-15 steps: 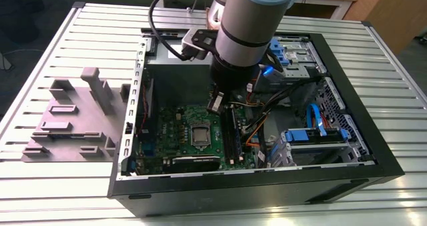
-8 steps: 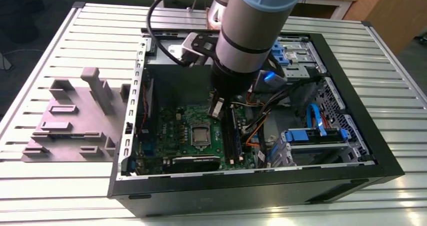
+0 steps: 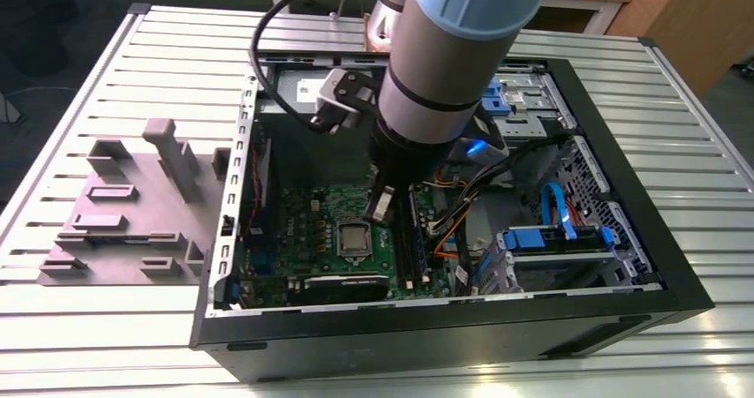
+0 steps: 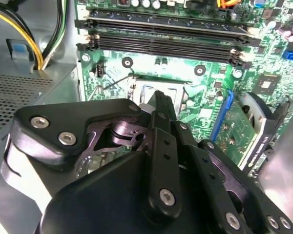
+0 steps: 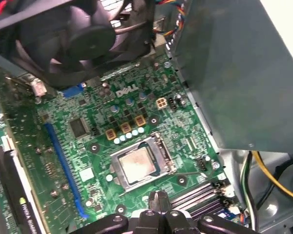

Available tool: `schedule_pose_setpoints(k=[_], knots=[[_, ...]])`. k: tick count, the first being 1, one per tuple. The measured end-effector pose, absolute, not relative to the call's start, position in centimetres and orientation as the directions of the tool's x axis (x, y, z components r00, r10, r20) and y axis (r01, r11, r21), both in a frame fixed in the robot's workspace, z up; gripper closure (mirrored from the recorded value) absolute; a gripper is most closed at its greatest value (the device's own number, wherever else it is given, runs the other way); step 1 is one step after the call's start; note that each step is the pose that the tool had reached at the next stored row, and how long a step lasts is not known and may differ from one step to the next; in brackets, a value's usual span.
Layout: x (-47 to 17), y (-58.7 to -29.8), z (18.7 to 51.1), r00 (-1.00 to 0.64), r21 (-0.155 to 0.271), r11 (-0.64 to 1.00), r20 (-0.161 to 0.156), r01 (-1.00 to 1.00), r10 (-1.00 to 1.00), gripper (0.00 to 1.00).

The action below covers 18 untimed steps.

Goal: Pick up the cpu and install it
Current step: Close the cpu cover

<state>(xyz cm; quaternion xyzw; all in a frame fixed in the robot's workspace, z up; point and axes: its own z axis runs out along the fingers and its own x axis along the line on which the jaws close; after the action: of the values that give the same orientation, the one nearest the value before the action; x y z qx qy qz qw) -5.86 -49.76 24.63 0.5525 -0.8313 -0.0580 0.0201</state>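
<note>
I have the arm reaching down into the open black computer case [image 3: 471,327] on the slatted metal bench [image 3: 106,327]. My black hand [image 5: 158,204] hovers just beside the socket on the green motherboard [image 5: 88,146], its fingers drawn together with nothing between them. The small square cpu with its pale silvery top [image 5: 136,163] sits seated inside the hinged metal socket frame [image 5: 161,146], apart from the hand. On the exterior view's left stands a grey plastic tray with raised blocks [image 3: 130,213].
</note>
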Motion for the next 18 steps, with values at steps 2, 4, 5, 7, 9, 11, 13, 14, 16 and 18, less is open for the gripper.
schedule_pose_setpoints(k=[2,4,5,7,9,11,13,14,16,18], knots=[[-6.3,-49.9,24.6,-0.388,0.119,0.382,-0.04,-0.917,-0.921,0.9],[-6.8,-49.9,24.5,-0.388,0.118,0.381,-0.045,-0.917,-0.92,0.9],[-7.0,-49.9,24.5,-0.388,0.118,0.381,-0.046,-0.917,-0.92,0.9],[-7.3,-50.0,24.3,-0.388,0.117,0.381,-0.047,-0.917,-0.92,0.9],[-7.6,-50.0,24.0,-0.388,0.116,0.381,-0.047,-0.917,-0.92,0.9],[-8.0,-50.0,23.5,-0.388,0.116,0.381,-0.048,-0.917,-0.92,0.9],[-8.2,-50.0,23.3,-0.388,0.115,0.381,-0.048,-0.917,-0.92,0.9],[-8.2,-50.0,23.3,-0.388,0.115,0.381,-0.047,-0.917,-0.92,0.9],[-8.2,-50.1,23.3,-0.388,0.115,0.381,-0.048,-0.917,-0.92,0.9],[-8.2,-50.4,23.3,-0.388,0.115,0.381,-0.048,-0.917,-0.92,0.9]])
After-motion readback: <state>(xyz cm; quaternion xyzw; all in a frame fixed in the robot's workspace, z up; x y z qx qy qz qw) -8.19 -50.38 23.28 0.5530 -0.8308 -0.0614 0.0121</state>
